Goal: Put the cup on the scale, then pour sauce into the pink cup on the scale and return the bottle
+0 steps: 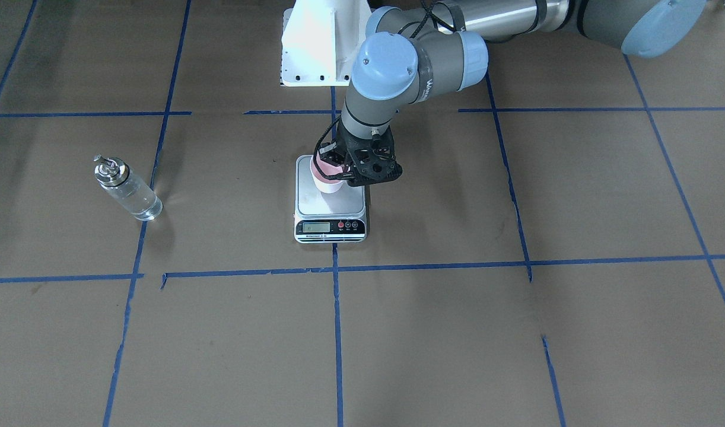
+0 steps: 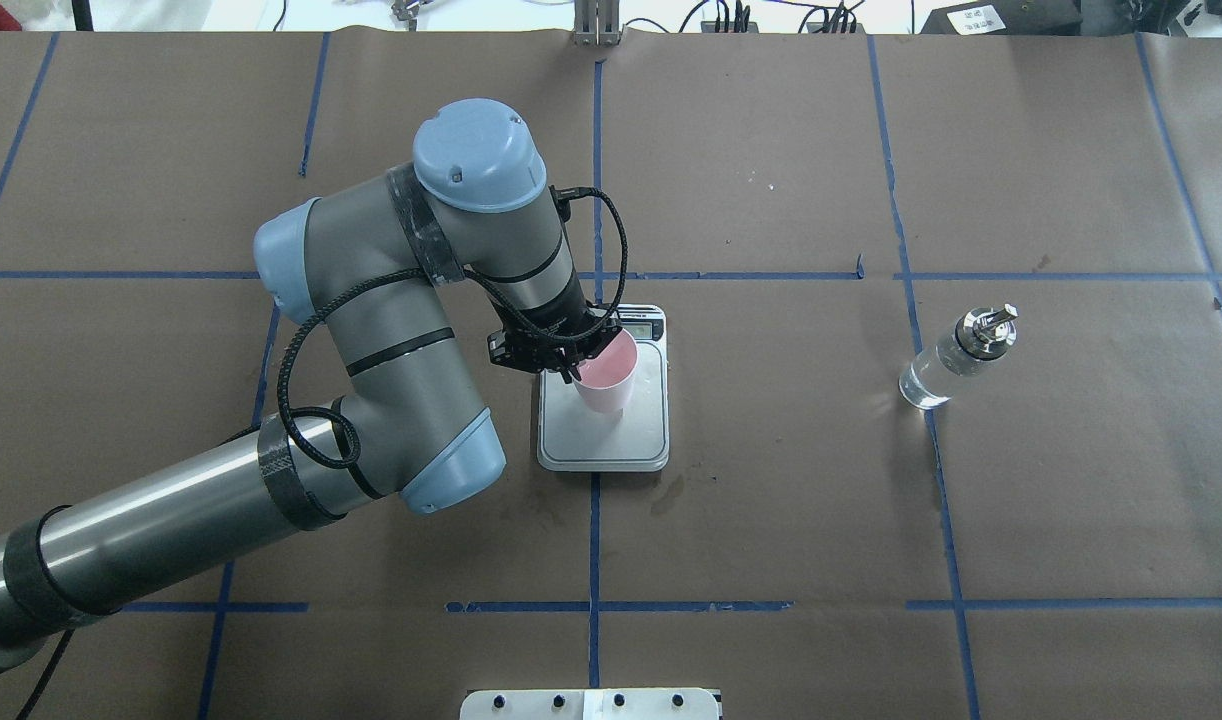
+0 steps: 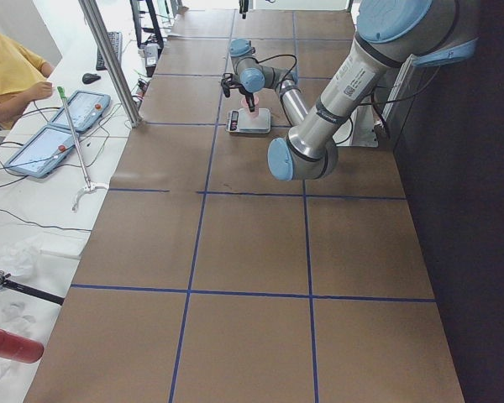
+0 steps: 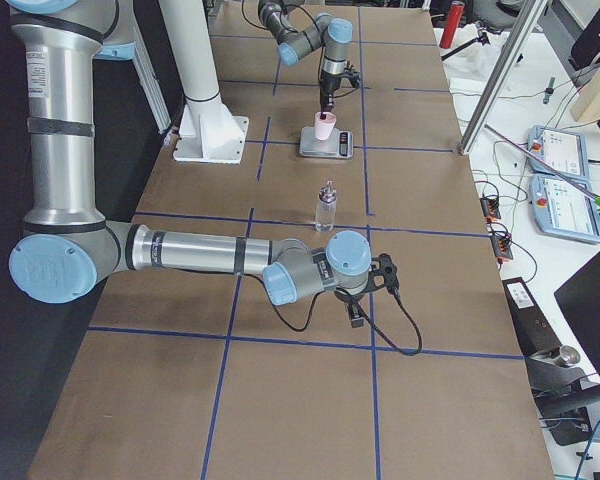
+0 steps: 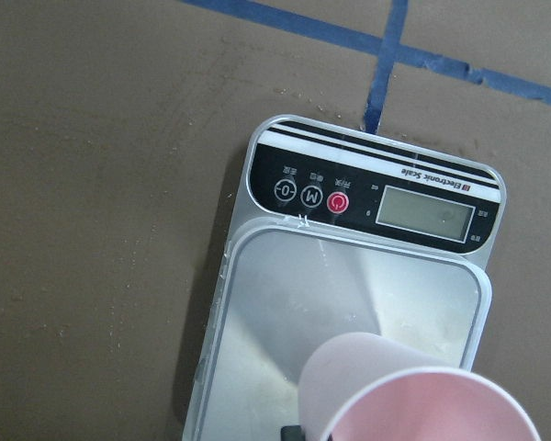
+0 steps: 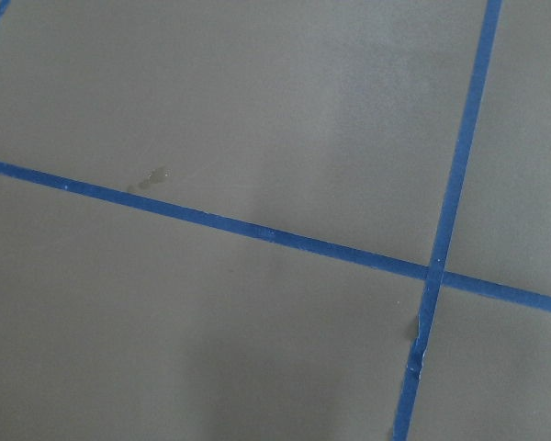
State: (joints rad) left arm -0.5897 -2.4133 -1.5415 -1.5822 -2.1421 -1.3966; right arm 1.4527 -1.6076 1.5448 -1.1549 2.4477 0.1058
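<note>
The pale pink cup (image 1: pixel 328 178) is over the silver plate of the scale (image 1: pixel 333 207), near the plate's robot-side end. My left gripper (image 1: pixel 340 168) is shut on the cup's rim from above; the overhead view shows the same grip (image 2: pixel 574 368) on the cup (image 2: pixel 608 383). In the left wrist view the cup (image 5: pixel 413 400) fills the bottom edge above the scale (image 5: pixel 285 303); I cannot tell if its base touches the plate. The clear glass bottle (image 1: pixel 128 190) (image 2: pixel 956 360) stands alone, far from the scale. My right gripper (image 4: pixel 355 315) shows only in the exterior right and left views; I cannot tell its state.
Brown paper with blue tape lines covers the table. The white robot base mount (image 1: pixel 321 41) stands behind the scale. A metal pole (image 3: pixel 109 59), tablets (image 3: pixel 67 126) and an operator (image 3: pixel 8 71) are past the table's far side. The right wrist view shows only bare paper.
</note>
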